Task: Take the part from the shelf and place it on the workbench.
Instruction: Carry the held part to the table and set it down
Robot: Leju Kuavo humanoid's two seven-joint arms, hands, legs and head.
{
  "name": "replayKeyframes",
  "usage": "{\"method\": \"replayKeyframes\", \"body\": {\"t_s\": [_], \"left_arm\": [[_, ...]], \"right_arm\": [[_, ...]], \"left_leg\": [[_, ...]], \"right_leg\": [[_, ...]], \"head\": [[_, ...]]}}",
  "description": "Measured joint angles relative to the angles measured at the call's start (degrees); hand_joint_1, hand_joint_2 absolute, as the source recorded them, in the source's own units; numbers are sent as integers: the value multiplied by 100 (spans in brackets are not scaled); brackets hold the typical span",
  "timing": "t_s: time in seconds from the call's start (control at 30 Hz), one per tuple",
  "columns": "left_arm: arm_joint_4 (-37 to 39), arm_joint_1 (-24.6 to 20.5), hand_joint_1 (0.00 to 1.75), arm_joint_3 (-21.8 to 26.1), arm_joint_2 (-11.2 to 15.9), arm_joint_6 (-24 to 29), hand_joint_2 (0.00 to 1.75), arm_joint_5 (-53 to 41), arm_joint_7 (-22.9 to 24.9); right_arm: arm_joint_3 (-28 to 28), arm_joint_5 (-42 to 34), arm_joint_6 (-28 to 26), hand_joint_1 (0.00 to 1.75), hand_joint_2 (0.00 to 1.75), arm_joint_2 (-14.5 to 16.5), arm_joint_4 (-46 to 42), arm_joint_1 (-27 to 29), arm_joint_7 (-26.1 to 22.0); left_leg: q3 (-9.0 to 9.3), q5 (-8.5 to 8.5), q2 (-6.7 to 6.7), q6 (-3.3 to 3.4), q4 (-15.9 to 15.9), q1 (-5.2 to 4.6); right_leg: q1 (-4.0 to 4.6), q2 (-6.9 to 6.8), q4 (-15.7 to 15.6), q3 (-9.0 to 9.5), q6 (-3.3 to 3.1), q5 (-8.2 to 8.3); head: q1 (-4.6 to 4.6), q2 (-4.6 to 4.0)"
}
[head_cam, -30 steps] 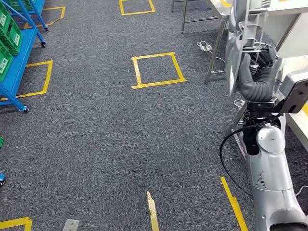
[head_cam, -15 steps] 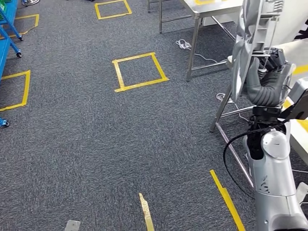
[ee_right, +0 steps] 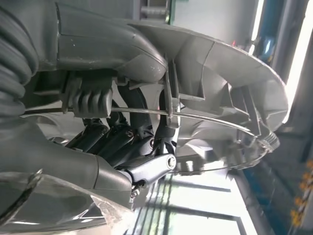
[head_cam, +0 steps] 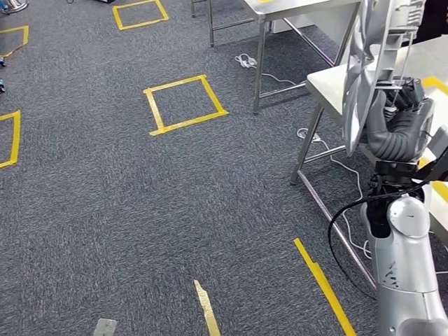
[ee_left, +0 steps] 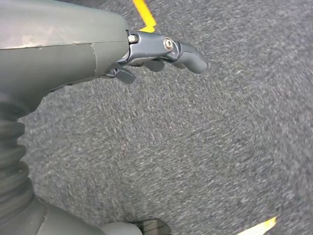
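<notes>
At the right edge of the head view, the silver part (head_cam: 369, 63) is held upright by the right hand (head_cam: 397, 119), with its long axis running close to vertical and its top cut off by the frame's upper edge. The part's broad, smooth face is turned towards the left of the scene, edge-on to the camera, and a thin wire frame is seen on its right side. The part stands above and just to the left of the hand, whose grey thumb is pressed against its lower portion. In the right wrist view the dark fingers (ee_right: 122, 142) are seen curled around a strut of the part (ee_right: 221, 88), so the hand is closed firmly on it, and the part's ribbed body extends away from the palm. In the left wrist view the left hand (ee_left: 147, 54) is seen over grey carpet (ee_left: 207, 147), with its fingers close together and slightly curled, and nothing held between them.

Beyond the right hand, the pale top of a workbench (head_cam: 338, 80) on metal legs is seen, with the part raised above its near edge and not touching it. White cables (head_cam: 317, 140) lie on the floor under it. Further off, a yellow tape square (head_cam: 185, 103) is marked on the carpet, and a second steel table (head_cam: 296, 8) stands at the far end.
</notes>
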Motion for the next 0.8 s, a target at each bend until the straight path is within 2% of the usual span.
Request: {"method": "replayKeyframes", "body": {"t_s": [0.07,0.1,0.17,0.23,0.27,0.3,0.33,0.4,0.43,0.47,0.5,0.57,0.6,0.67,0.73,0.77,0.8], "left_arm": [[0,-2,0,5,1,1,175,5,1],[0,-6,0,10,1,1,175,6,1],[0,-7,0,21,2,2,175,7,1],[0,4,0,32,2,2,175,7,4],[0,9,0,35,1,2,175,7,7],[0,11,0,37,-1,2,175,7,9],[0,11,0,37,-1,2,175,7,10],[0,9,0,38,12,3,175,7,10],[0,9,0,39,21,4,175,7,10],[0,6,0,39,28,7,175,7,10],[0,3,0,39,33,8,175,7,10],[0,-3,0,40,35,11,175,8,10],[0,-4,0,42,36,13,175,8,9],[0,-5,0,45,35,15,175,9,9],[0,0,0,46,30,15,175,9,10],[0,2,0,46,27,14,175,9,10],[0,2,0,46,25,14,175,9,10]], "right_arm": [[-8,26,-1,175,175,1,17,16,-3],[-11,38,-1,175,175,1,25,14,-3],[-13,56,-1,175,175,2,37,11,-4],[-13,64,2,175,175,2,60,10,-7],[-13,67,3,175,175,2,72,10,-8],[-13,67,3,175,175,2,80,11,-8],[-12,67,3,175,175,2,86,11,-8],[-10,67,8,175,175,4,90,12,-8],[-9,67,11,175,175,5,95,12,-8],[-9,68,14,175,175,6,102,13,-9],[-11,69,15,175,175,5,108,15,-10],[-16,73,15,175,175,4,114,20,-11],[-19,74,14,175,175,4,114,19,-10],[-21,78,17,175,175,4,116,9,-11],[-15,82,26,175,175,4,122,10,-12],[-14,85,31,175,175,4,126,16,-12],[-12,88,33,175,175,4,129,20,-12]], "left_leg": [[5,-41,36,-32,29,10],[-22,-120,6,-53,117,21],[-242,-438,-124,-90,651,37],[-609,-762,-211,-88,1449,38],[-732,-806,-225,-74,1690,37],[-761,-735,-236,-48,1715,32],[-686,-560,-257,-13,1508,24],[-355,-133,-388,72,729,-8],[-210,-2,-461,103,389,-21],[-122,49,-514,121,177,-32],[-92,37,-534,128,97,-38],[-71,55,-469,133,2,-33],[-51,79,-432,141,-50,-23],[-20,118,-351,160,-130,-6],[-23,116,-272,178,-135,-9],[-26,113,-228,181,-134,-8],[-28,110,-188,179,-132,-4]], "right_leg": [[-6,77,11,-11,-95,3],[-9,109,11,-8,-137,5],[-13,170,5,3,-204,10],[2,252,6,5,-230,10],[13,299,6,6,-234,9],[23,350,7,9,-235,9],[29,401,7,12,-235,9],[31,494,9,15,-232,10],[30,532,12,6,-224,13],[24,563,14,-13,-208,22],[16,591,9,-34,-184,35],[-2,612,-7,-78,-127,50],[2,557,38,-115,-108,4],[15,385,435,-310,-80,-246],[16,286,1161,-635,-39,-580],[8,270,1431,-756,-15,-663],[-3,256,1518,-789,11,-649]], "head": [[-3,-1],[-4,-1],[-8,0],[-8,0],[-8,0],[-8,-1],[-7,-1],[-7,0],[-6,0],[-7,0],[-8,0],[-13,-1],[-8,-1],[9,0],[16,1],[16,0],[15,0]]}}
